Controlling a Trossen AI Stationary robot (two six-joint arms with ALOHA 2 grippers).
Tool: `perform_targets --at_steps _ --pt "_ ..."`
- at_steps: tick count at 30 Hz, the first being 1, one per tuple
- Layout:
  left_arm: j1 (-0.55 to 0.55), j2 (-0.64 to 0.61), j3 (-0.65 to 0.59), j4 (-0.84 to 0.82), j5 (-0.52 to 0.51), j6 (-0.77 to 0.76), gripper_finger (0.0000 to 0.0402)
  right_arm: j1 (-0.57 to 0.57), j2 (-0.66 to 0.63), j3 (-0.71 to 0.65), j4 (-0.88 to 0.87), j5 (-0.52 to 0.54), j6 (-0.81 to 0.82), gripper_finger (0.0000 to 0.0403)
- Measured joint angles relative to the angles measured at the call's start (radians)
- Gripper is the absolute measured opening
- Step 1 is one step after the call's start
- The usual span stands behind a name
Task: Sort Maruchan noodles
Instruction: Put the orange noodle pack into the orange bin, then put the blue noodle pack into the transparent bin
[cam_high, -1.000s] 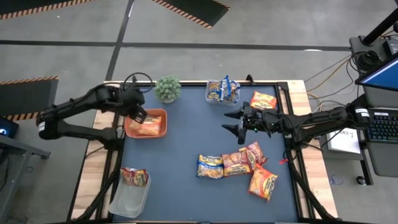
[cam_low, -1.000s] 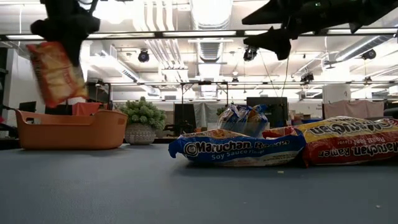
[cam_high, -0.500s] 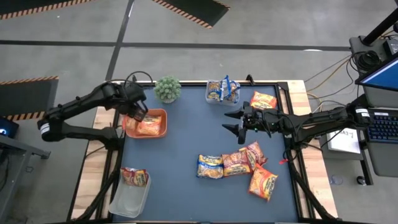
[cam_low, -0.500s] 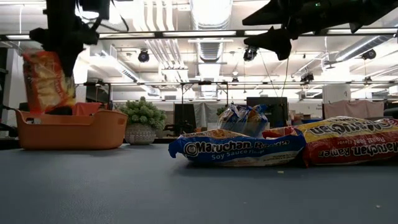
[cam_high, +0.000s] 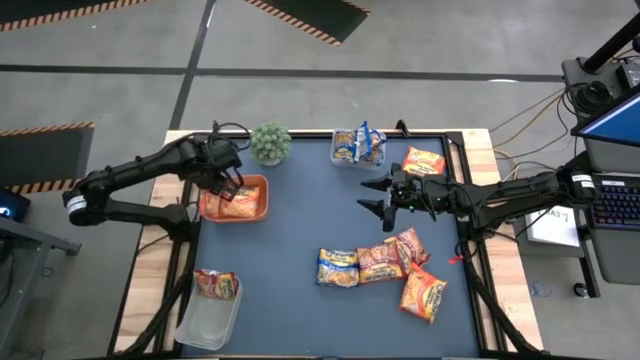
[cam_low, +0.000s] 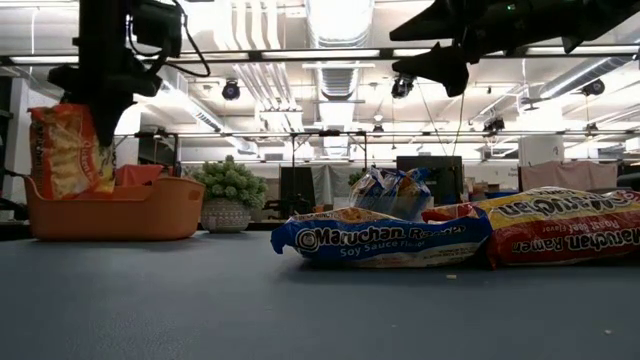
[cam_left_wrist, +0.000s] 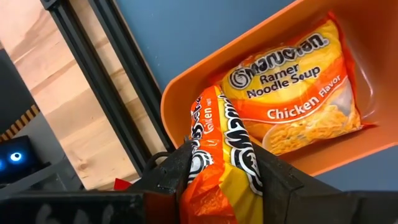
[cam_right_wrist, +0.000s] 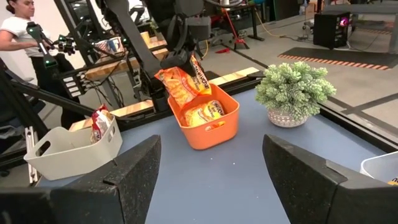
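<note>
left gripper (cam_left_wrist: 217, 180) | we pinch a chicken ramen packet (cam_left_wrist: 217, 155) edge-up, long axis vertical, directly over the orange tray (cam_high: 262, 185) holding another chicken packet (cam_left_wrist: 298, 102) | right gripper (cam_high: 380, 197) spread, waiting mid-bench above loose packets (cam_high: 380, 265)

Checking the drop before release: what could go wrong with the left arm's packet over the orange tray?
1. The left gripper holds the orange packet upright at the orange tray's outer end; released here, it might tip over the rim.
2. A chicken packet already lies in the tray, so the new one may land propped on it, not flat.
The right gripper hovers open mid-table, no conflict.
</note>
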Motion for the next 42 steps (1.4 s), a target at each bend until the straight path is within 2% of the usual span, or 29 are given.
perform_targets --at_steps 14,23,35,42 --pt "0.007 0.129 -0.007 0.037 -0.008 0.049 0.0105 0.000 0.000 0.000 0.000 -0.001 0.000 0.0271" --pt "0.024 0.168 -0.007 0.084 -0.019 0.068 0.0106 0.000 0.000 0.000 -0.014 -0.002 0.000 0.0271" --pt "0.035 0.167 -0.008 0.075 -0.047 0.057 0.0152 0.000 0.000 0.000 -0.016 -0.004 0.000 0.0274" --pt "0.040 0.166 -0.008 0.035 -0.153 0.063 0.0159 0.000 0.000 0.000 -0.016 -0.004 0.000 0.0272"
